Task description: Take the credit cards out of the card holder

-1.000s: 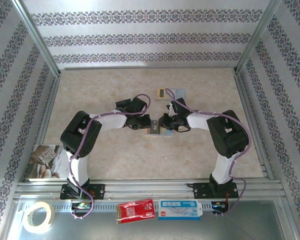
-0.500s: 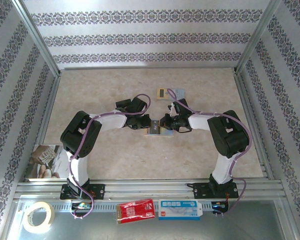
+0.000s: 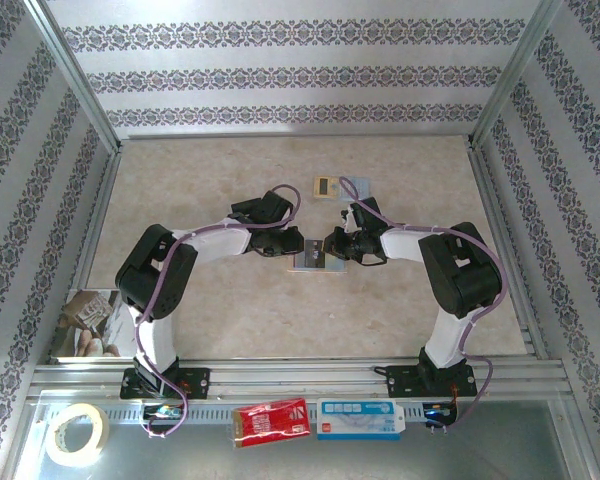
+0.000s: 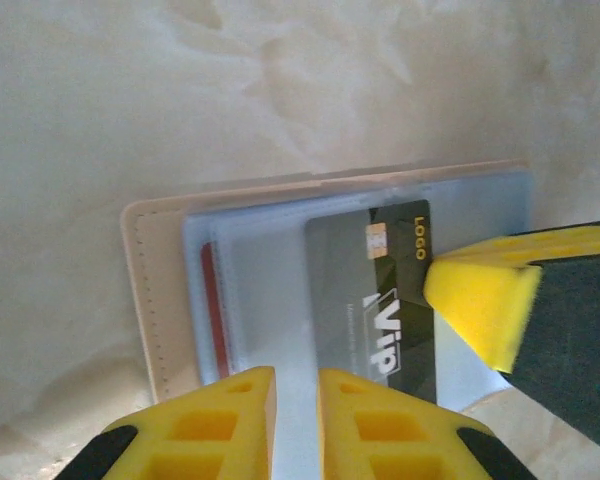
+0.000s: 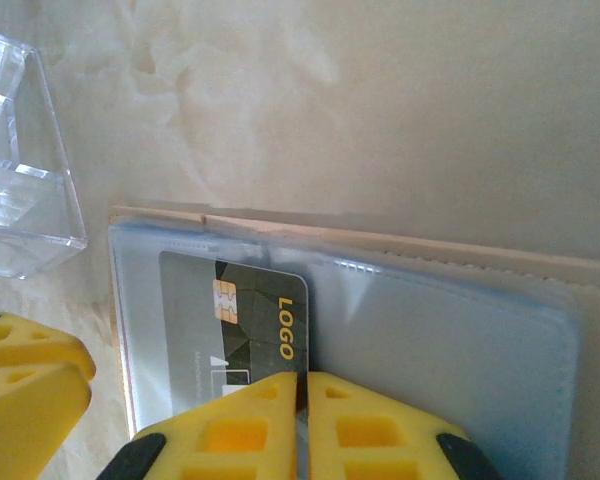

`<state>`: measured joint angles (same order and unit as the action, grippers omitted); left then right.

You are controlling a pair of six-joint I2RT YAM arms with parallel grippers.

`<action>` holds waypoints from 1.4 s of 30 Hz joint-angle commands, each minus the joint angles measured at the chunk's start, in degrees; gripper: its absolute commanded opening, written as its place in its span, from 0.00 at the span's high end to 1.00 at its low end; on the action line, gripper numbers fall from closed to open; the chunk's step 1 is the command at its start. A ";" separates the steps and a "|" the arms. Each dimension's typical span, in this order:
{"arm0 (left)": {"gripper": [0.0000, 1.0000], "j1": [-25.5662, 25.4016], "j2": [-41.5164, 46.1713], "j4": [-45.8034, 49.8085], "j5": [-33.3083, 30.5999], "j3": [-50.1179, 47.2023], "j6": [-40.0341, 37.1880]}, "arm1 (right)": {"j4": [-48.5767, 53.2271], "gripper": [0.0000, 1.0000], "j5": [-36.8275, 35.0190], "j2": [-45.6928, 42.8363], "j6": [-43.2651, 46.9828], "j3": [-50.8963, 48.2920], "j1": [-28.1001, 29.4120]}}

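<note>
Credit card (image 4: 375, 300), dark, LOGO-printed, lies tucked in open tan, blue-lined card holder (image 4: 160, 300) flat on tabletop (image 4: 280, 90), long axis pointing away. Right pincer (image 5: 302, 425), fingers together, touches its right edge; left pincer (image 4: 297, 425), nearly closed, over holder's left part.
</note>
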<state>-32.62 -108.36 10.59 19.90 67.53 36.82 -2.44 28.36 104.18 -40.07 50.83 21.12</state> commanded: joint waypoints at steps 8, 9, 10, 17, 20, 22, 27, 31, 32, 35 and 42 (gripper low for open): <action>0.82 -0.63 -3.63 0.70 0.24 2.36 3.22 | 0.68 0.78 -1.07 0.66 -0.88 -0.71 -0.03; 0.82 -0.54 -3.87 0.51 -0.50 1.66 3.39 | 0.62 0.77 -0.98 0.81 -0.88 -0.82 -0.03; 0.82 -0.45 -4.26 0.71 -0.85 1.29 3.57 | 0.59 0.76 -0.67 0.93 -0.88 -0.91 -0.03; 0.82 -0.18 -5.72 1.42 -1.95 -1.47 4.38 | -0.50 0.72 3.46 2.21 -0.29 -1.30 -0.11; 0.82 -0.08 -5.92 1.64 -2.12 -1.60 4.10 | -1.28 0.70 4.70 2.88 -0.53 -0.96 -0.03; 0.82 -0.08 -6.15 1.63 -1.97 -1.46 4.10 | -1.85 0.71 5.35 3.30 -0.78 -0.82 0.06; 0.82 -0.11 -6.26 1.93 -2.18 -1.51 3.70 | -2.41 0.74 5.11 3.31 -0.99 -0.77 0.15; 0.83 -0.07 -6.25 2.35 -2.67 -1.61 3.28 | -0.98 0.74 3.13 3.05 -0.56 -0.56 0.23; 0.83 -0.07 -6.33 2.42 -2.66 -1.60 3.16 | -0.36 0.74 2.62 3.12 -0.42 -0.32 0.32; 0.83 -0.07 -6.43 2.42 -2.66 -1.54 3.05 | 0.69 0.74 2.66 3.84 0.23 0.31 0.80; 0.83 -0.07 -6.30 2.51 -2.74 -1.61 2.83 | 0.72 0.83 -0.21 2.34 -0.27 -0.37 0.46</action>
<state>-32.60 -111.83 8.56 20.45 68.14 40.53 -4.91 31.99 105.89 -40.56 51.27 21.43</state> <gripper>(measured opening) 0.166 0.182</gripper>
